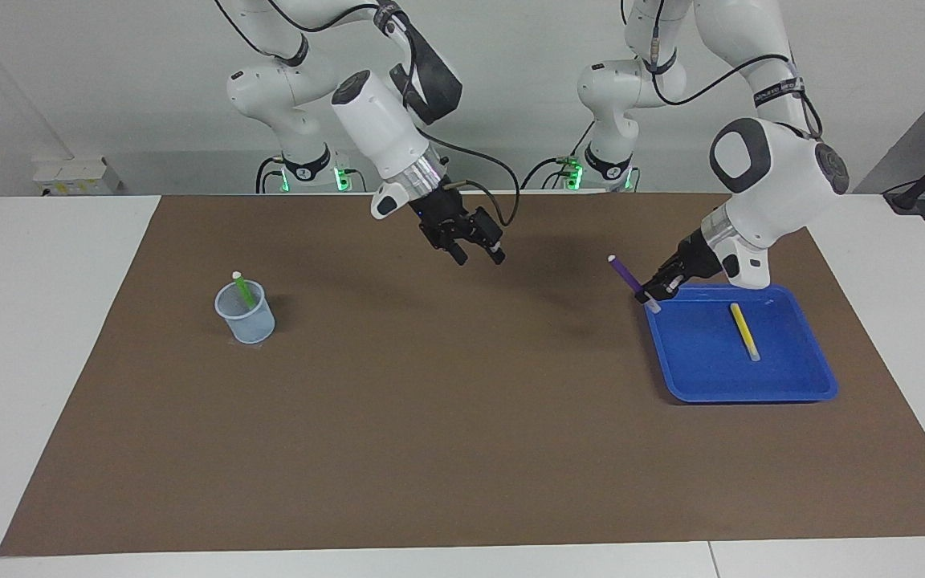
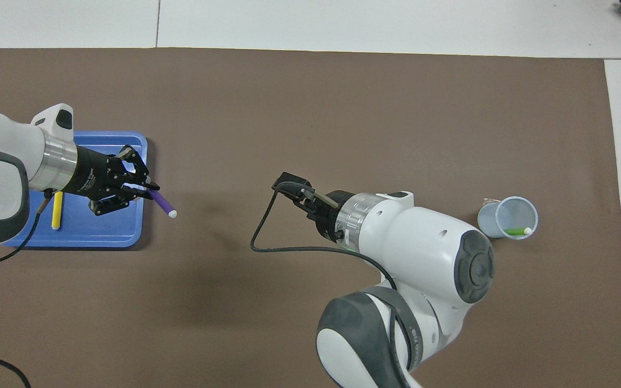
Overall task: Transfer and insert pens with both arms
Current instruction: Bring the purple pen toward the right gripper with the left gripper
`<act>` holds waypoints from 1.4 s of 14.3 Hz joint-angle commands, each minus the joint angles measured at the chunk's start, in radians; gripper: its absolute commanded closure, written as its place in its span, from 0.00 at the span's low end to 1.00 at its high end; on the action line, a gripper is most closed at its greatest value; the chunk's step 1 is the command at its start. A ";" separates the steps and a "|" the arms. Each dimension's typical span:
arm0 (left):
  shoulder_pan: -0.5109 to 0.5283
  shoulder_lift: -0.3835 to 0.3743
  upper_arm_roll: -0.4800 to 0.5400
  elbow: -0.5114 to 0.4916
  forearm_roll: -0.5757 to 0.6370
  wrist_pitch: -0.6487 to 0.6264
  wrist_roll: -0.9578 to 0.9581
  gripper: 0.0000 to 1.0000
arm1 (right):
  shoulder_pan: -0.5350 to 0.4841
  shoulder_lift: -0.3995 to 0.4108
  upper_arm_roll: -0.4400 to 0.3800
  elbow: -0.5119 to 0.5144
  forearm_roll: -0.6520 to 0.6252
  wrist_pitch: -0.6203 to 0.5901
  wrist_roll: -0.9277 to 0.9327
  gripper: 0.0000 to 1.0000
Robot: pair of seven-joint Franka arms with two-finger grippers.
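My left gripper (image 1: 654,291) is shut on the purple pen (image 1: 625,274) near its pale end and holds it tilted in the air over the edge of the blue tray (image 1: 751,384) that faces the table's middle. The overhead view shows the same gripper (image 2: 139,188) with the pen (image 2: 162,203) sticking out past the tray (image 2: 73,238). The yellow pen (image 1: 743,329) lies flat in the tray. The green pen (image 1: 244,291) stands in a clear cup (image 1: 247,319). My right gripper (image 1: 474,253) is open and empty, in the air over the mat's middle.
A brown mat (image 1: 446,417) covers the table, with white table surface around it. The cup (image 2: 507,218) stands toward the right arm's end and the tray toward the left arm's end. The right arm's wrist cable (image 2: 267,237) loops above the mat.
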 commanded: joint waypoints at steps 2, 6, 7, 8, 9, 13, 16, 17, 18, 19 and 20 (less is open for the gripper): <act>-0.039 -0.063 0.012 -0.065 -0.103 -0.028 -0.148 1.00 | 0.066 0.017 0.000 0.016 0.029 0.066 0.020 0.04; -0.035 -0.138 0.013 -0.147 -0.212 -0.019 -0.225 1.00 | 0.082 0.025 0.000 0.052 0.029 0.067 0.066 0.09; -0.030 -0.155 0.013 -0.159 -0.230 -0.014 -0.251 1.00 | 0.083 0.038 0.002 0.085 0.028 0.067 0.095 0.08; -0.028 -0.175 0.013 -0.174 -0.246 -0.008 -0.271 1.00 | 0.097 0.049 0.000 0.111 0.028 0.067 0.115 0.08; -0.031 -0.196 0.013 -0.191 -0.252 0.001 -0.294 1.00 | 0.114 0.051 0.000 0.119 0.028 0.069 0.129 0.08; -0.056 -0.261 0.013 -0.233 -0.255 0.029 -0.368 1.00 | 0.137 0.077 0.000 0.148 0.026 0.092 0.138 0.08; -0.085 -0.281 0.013 -0.246 -0.260 0.065 -0.421 1.00 | 0.161 0.089 0.002 0.148 0.026 0.127 0.146 0.08; -0.094 -0.288 0.012 -0.254 -0.261 0.079 -0.434 1.00 | 0.161 0.089 0.002 0.149 0.025 0.127 0.151 0.08; -0.103 -0.293 0.012 -0.262 -0.263 0.091 -0.448 1.00 | 0.163 0.091 0.002 0.151 0.023 0.129 0.151 0.08; -0.117 -0.301 0.012 -0.269 -0.263 0.111 -0.460 1.00 | 0.169 0.091 0.002 0.158 0.023 0.129 0.151 0.08; -0.122 -0.304 0.012 -0.274 -0.263 0.121 -0.466 1.00 | 0.169 0.092 0.000 0.163 0.023 0.127 0.151 0.08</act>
